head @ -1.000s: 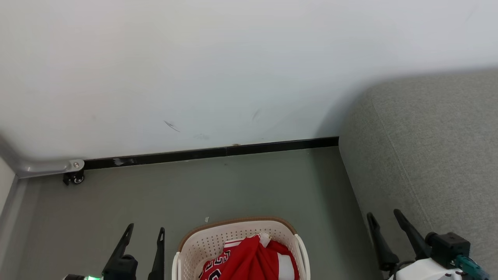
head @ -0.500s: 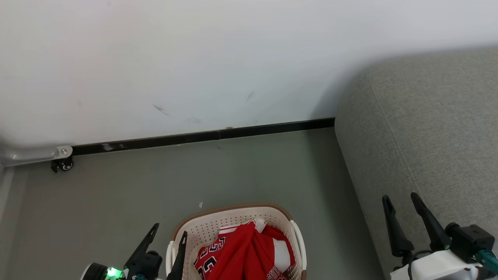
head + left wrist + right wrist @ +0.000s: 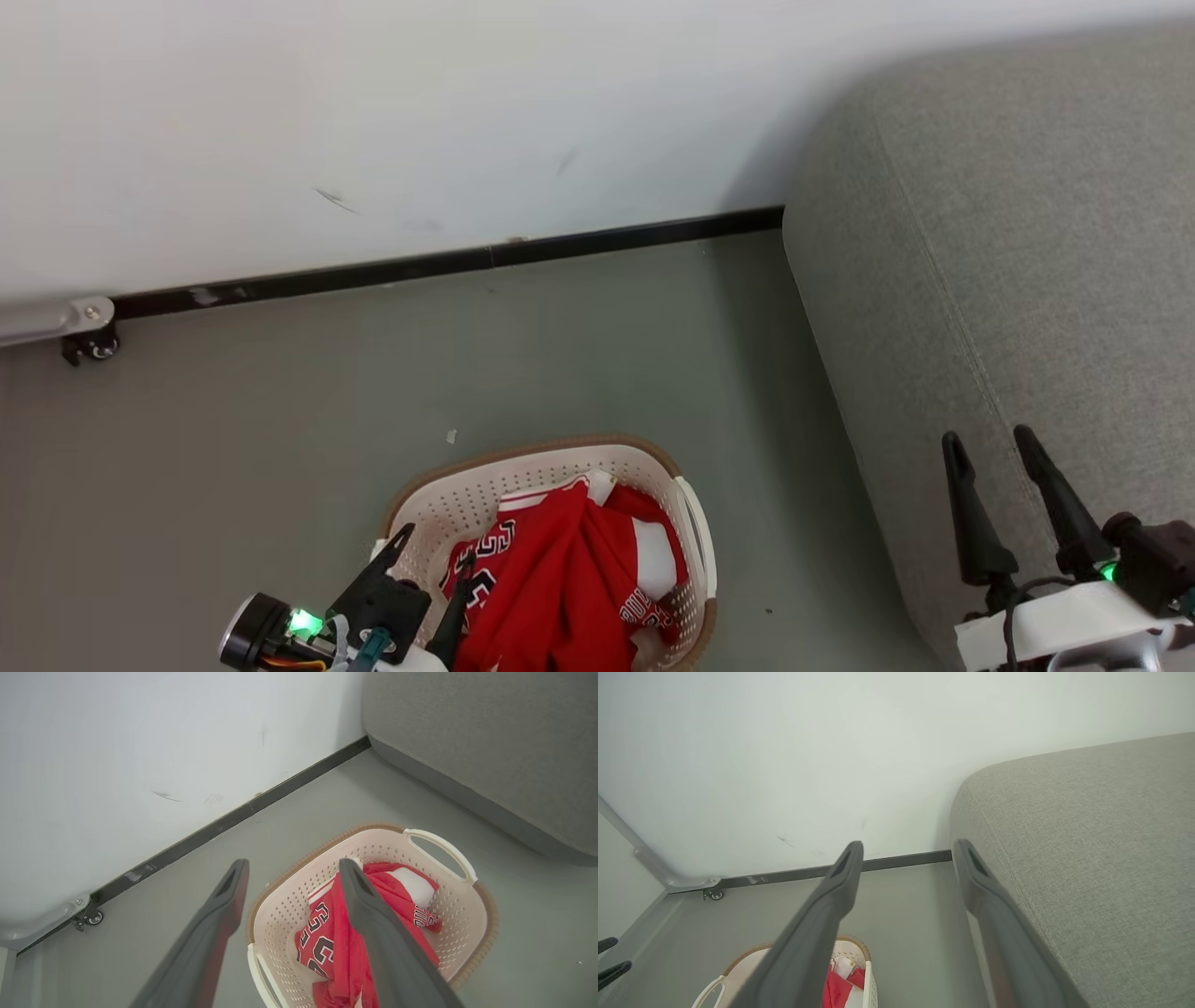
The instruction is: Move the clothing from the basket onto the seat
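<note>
1. The clothing (image 3: 560, 579) lies heaped inside the basket (image 3: 439, 495), with none yet on the seat (image 3: 1027, 233).
2. The left hand (image 3: 435, 546), fingers spread and empty, has swung in over the basket's near-left rim, so a first grab looks close.
3. The right hand (image 3: 987, 435) hovers open and empty, right of the basket, above the seat.

A scuffed white wall (image 3: 373, 112) meets the grey-green floor (image 3: 233, 420) along a black skirting (image 3: 420, 266), a small black caster (image 3: 91, 348) under a grey metal bracket (image 3: 47, 319) sits at its left end, and a pale scrap (image 3: 452, 436) lies on the floor.
</note>
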`<state>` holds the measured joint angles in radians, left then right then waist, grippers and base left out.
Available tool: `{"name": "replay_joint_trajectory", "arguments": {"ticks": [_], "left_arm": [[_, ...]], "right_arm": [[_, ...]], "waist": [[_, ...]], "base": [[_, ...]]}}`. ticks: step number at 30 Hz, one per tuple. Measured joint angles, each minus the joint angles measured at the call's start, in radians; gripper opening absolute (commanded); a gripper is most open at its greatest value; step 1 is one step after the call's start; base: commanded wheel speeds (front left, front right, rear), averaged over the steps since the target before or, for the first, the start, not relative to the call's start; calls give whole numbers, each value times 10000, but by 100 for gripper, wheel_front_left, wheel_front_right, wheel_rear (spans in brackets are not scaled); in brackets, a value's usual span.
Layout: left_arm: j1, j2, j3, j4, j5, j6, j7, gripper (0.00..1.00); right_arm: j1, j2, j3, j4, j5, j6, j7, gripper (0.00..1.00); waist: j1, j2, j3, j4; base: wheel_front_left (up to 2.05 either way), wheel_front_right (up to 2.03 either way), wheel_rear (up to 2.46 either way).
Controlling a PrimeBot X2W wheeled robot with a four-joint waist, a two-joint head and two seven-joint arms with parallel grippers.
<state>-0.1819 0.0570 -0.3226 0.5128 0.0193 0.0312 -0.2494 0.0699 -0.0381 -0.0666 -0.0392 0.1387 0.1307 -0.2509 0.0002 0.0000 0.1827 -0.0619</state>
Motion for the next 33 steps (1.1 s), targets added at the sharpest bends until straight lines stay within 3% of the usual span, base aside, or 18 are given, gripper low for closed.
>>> {"name": "replay_joint_trajectory", "arguments": {"ticks": [14, 33], "left_arm": [[-1278, -6, -495, 1308, 550, -261, 2, 100], [-2754, 205, -681, 1996, 1152, -155, 0, 100]], "right_arm": [[-662, 0, 38, -767, 174, 0, 0, 100], [-2146, -2, 529, -1081, 660, 0, -12, 100]], "waist": [[0, 0, 1480, -644], [0, 0, 3504, -1690]], "base": [[0, 0, 0], [0, 0, 0]]}}
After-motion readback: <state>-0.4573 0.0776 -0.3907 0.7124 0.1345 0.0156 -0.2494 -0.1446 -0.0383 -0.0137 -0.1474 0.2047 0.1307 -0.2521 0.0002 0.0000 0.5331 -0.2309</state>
